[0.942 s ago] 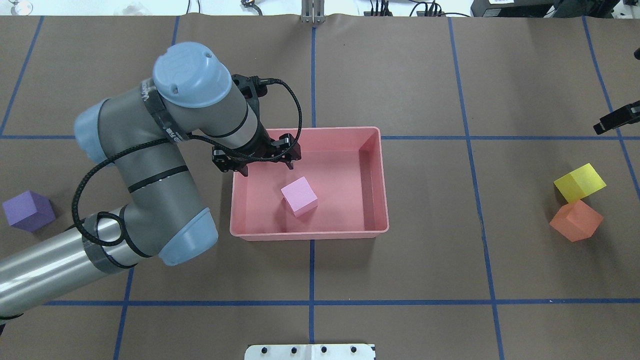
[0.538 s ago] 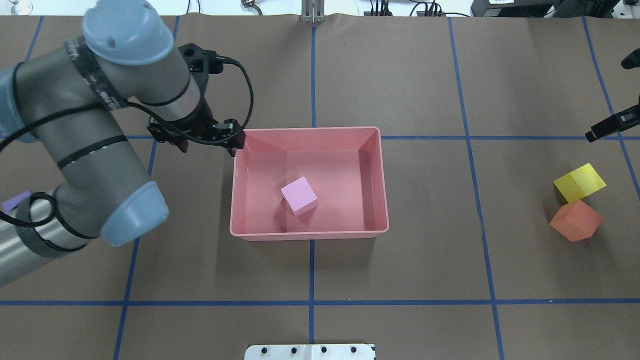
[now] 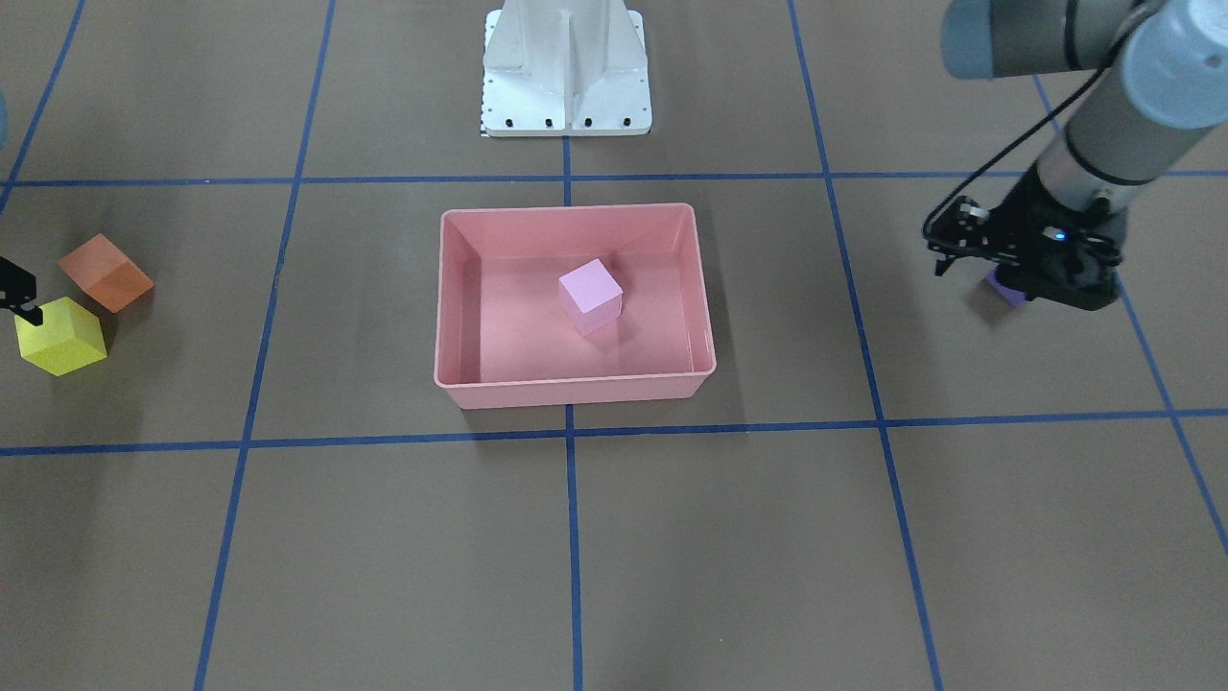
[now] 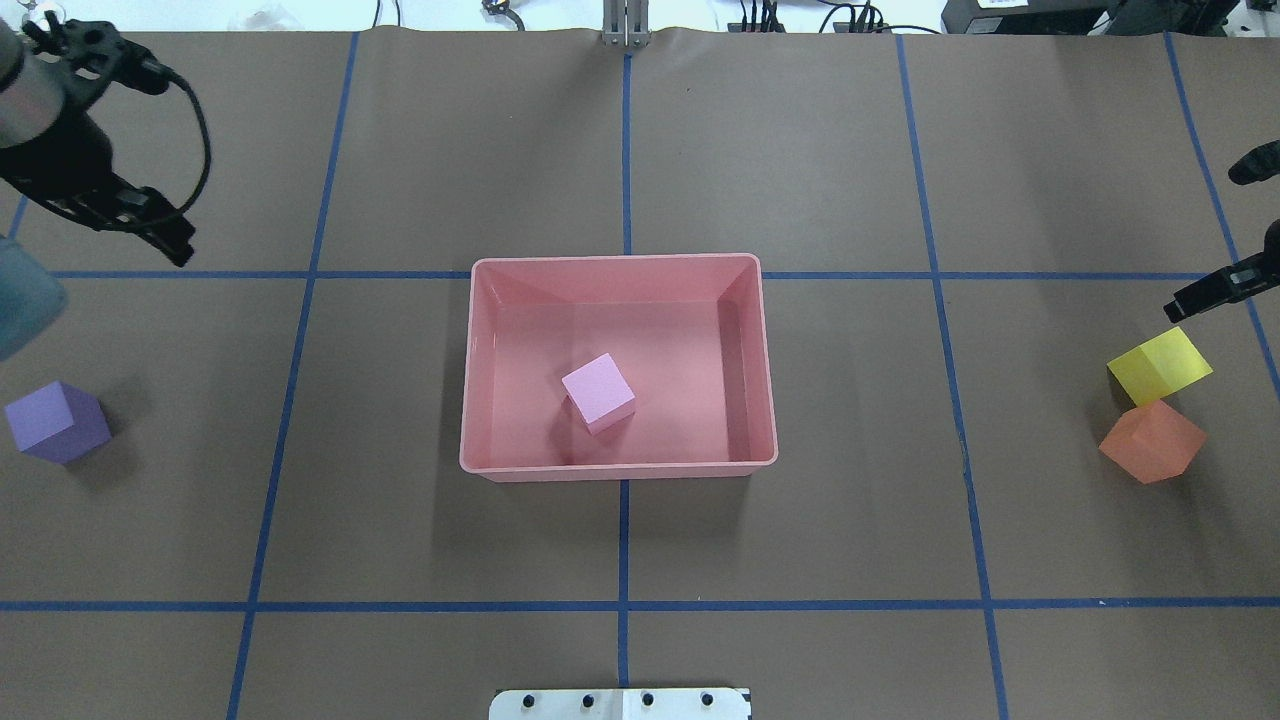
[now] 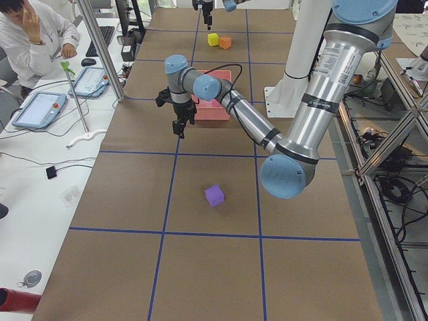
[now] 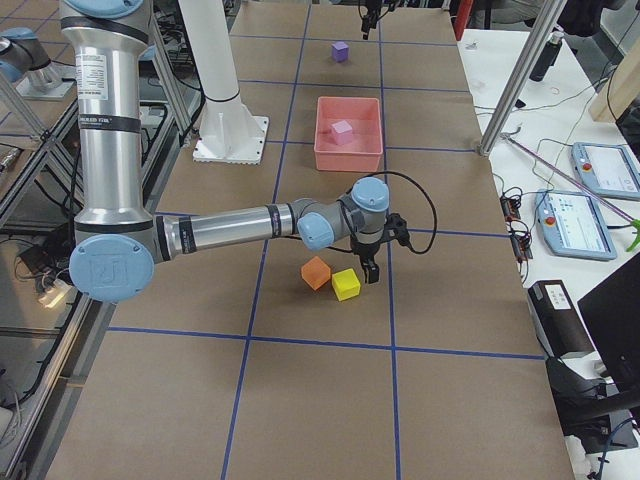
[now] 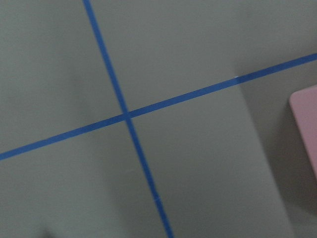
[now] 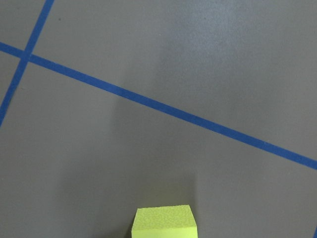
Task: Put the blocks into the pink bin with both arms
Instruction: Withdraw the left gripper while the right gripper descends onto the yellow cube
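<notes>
The pink bin (image 4: 620, 468) (image 3: 566, 393) sits mid-table with the pale pink-lilac block (image 4: 598, 392) (image 3: 590, 296) inside it. The purple block (image 4: 55, 422) (image 5: 214, 195) lies on the table at the far left. My left gripper (image 4: 120, 215) (image 3: 1050, 288) is open and empty, raised well behind the purple block. The yellow block (image 4: 1160, 365) (image 8: 164, 221) and the orange block (image 4: 1152, 441) (image 6: 315, 272) touch each other at the far right. My right gripper (image 4: 1208, 240) (image 6: 372, 268) is open and empty, just beyond the yellow block.
The white robot base (image 3: 566, 67) (image 4: 620, 703) stands at the near table edge in front of the bin. Blue tape lines grid the brown table. A side table with tablets (image 5: 40, 110), a metal post and an operator runs along the far edge.
My left arm has swung left, carrying its open gripper from the bin's far-left corner to the table's far left. The right gripper has edged closer to the yellow block.
</notes>
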Robot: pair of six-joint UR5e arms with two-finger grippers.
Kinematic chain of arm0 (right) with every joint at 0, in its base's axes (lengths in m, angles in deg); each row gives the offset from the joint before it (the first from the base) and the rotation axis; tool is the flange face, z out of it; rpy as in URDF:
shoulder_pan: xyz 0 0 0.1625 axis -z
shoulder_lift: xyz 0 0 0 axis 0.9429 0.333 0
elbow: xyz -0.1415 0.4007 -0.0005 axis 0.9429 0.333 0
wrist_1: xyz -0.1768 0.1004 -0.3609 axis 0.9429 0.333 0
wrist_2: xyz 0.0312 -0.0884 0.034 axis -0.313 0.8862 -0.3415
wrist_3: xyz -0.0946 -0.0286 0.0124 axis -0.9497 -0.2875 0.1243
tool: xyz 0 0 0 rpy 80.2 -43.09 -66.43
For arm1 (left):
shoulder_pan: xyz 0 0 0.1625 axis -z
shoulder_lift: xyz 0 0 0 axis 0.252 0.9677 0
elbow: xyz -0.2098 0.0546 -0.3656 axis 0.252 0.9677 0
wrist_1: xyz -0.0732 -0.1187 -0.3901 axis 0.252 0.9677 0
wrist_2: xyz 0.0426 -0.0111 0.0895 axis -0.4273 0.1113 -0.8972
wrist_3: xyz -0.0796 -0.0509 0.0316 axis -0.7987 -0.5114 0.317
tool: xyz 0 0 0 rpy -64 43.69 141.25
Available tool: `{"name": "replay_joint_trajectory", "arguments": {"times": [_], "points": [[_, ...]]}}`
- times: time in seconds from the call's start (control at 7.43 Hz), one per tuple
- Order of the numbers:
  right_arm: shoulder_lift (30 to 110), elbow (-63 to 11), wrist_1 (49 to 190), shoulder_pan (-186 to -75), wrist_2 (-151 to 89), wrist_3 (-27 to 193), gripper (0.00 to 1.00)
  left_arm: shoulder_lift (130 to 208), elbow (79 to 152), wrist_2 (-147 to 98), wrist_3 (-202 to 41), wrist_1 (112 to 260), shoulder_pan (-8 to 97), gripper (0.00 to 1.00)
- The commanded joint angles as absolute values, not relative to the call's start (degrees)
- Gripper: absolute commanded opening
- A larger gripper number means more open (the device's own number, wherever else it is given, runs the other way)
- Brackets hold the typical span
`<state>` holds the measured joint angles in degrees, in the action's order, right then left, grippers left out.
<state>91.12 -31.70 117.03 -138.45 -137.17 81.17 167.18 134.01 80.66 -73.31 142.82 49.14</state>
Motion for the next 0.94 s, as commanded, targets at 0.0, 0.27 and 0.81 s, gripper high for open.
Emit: {"name": "replay_joint_trajectory", "arguments": {"times": [0.0, 0.27, 0.81], "points": [[93.0, -31.4, 113.7, -137.4, -136.9, 83.4, 1.00, 162.9, 132.5, 81.0, -60.8, 143.0, 55.7, 1.00], [94.5, -29.5, 105.6, -134.6, -134.9, 89.7, 1.00, 162.7, 132.6, 81.0, -60.8, 143.0, 55.7, 1.00], [95.3, -24.7, 97.4, -130.1, -132.1, 92.0, 1.00, 162.6, 133.0, 81.1, -61.2, 143.0, 55.8, 1.00]]}}
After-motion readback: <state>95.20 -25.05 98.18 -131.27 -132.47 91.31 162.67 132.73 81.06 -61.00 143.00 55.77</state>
